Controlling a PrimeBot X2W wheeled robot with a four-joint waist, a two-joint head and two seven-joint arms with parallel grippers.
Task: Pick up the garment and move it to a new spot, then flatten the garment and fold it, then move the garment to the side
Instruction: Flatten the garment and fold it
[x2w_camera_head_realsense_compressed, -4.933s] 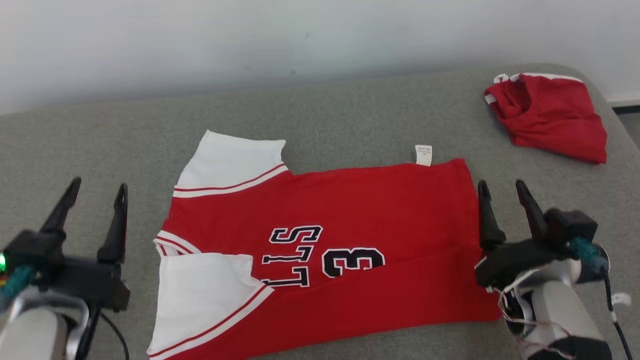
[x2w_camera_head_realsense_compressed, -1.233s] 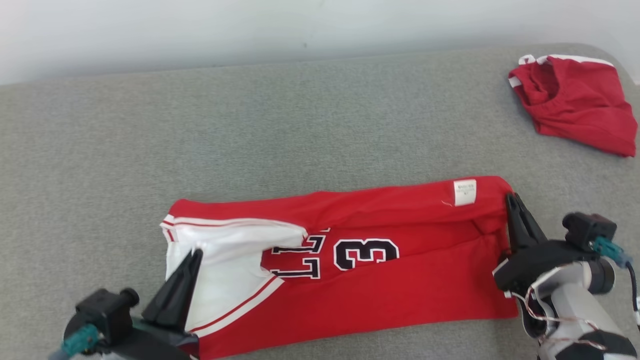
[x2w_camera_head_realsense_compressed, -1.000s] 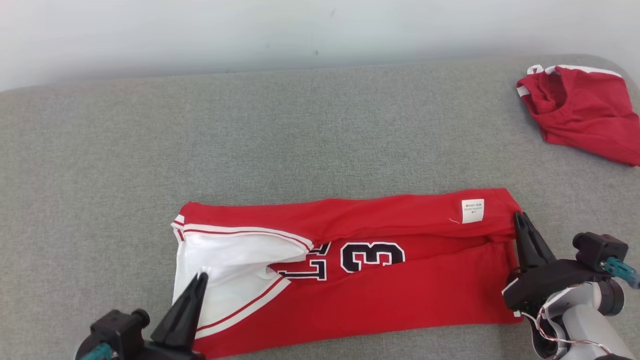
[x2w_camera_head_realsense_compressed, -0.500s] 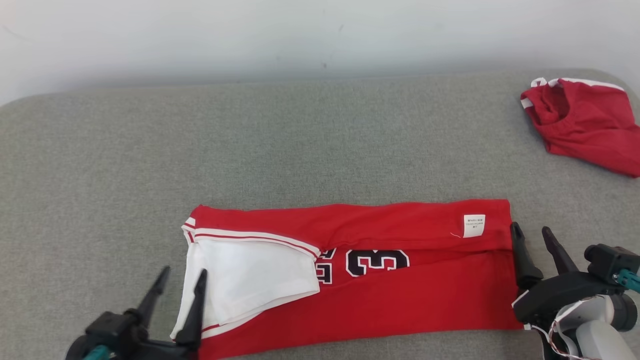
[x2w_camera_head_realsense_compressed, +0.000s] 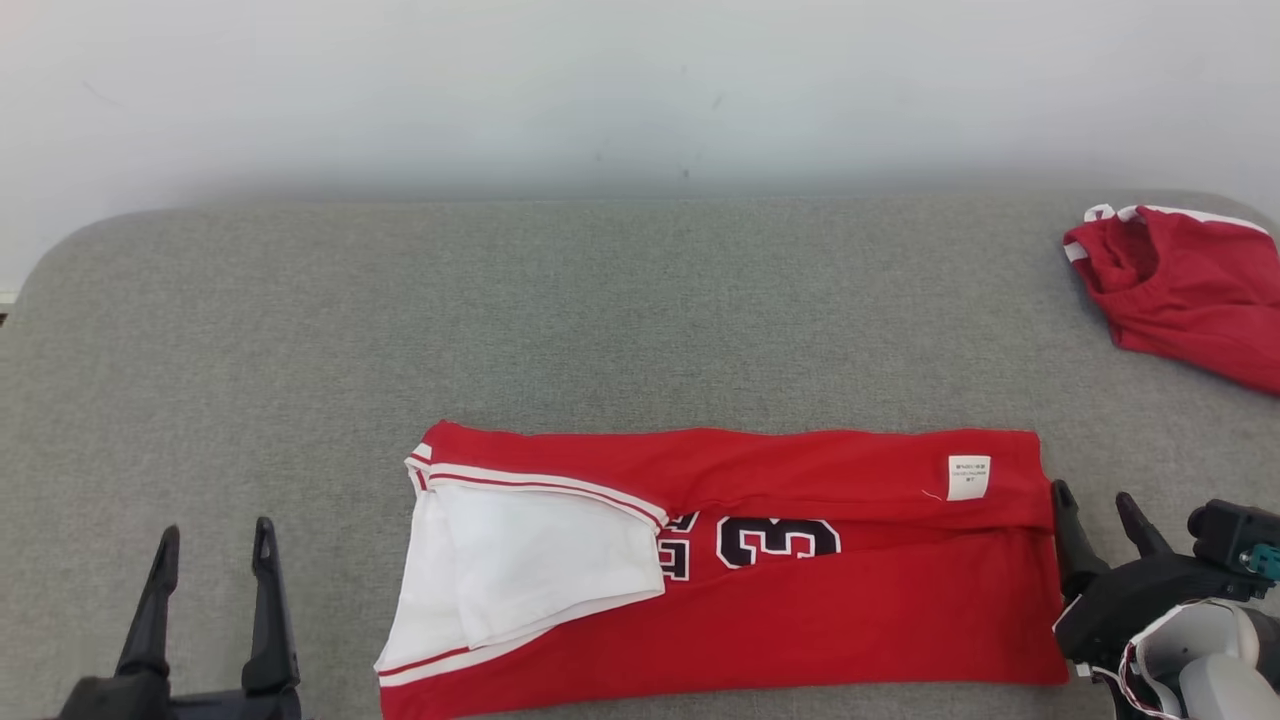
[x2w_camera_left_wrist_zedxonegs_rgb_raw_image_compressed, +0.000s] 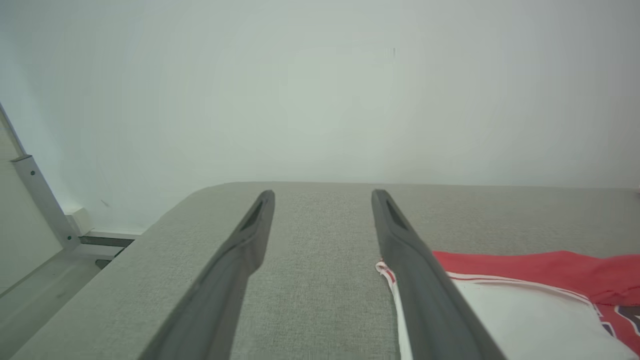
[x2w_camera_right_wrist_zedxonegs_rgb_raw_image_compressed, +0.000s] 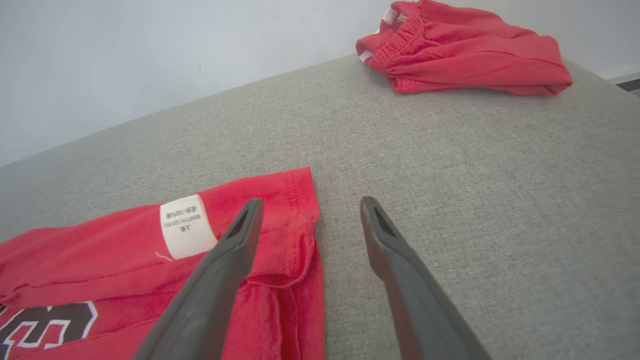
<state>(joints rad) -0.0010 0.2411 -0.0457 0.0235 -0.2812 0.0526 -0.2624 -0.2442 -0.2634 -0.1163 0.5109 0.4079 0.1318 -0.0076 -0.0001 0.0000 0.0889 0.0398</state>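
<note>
Grey woven surface (x2w_camera_head_realsense_compressed: 600, 300); red jersey (x2w_camera_head_realsense_compressed: 800, 620) folded oblong.

Grey cloth surface (x2w_camera_head_realsense_compressed: 640, 310) against a pale wall (x2w_camera_head_realsense_compressed: 640, 80), with 1 pair of red shorts (x2w_camera_head_realsense_compressed: 1190, 300) lying on it.
The woven surface has rounded corners and meets the plain whitish wall along its far edge. The shorts lie crumpled near the far right corner, with white trim and a gathered waistband showing. Past the left end, 1 pale metal strut (x2w_camera_left_wrist_zedxonegs_rgb_raw_image_compressed: 42, 200) slants above a light floor (x2w_camera_left_wrist_zedxonegs_rgb_raw_image_compressed: 35, 295).
</note>
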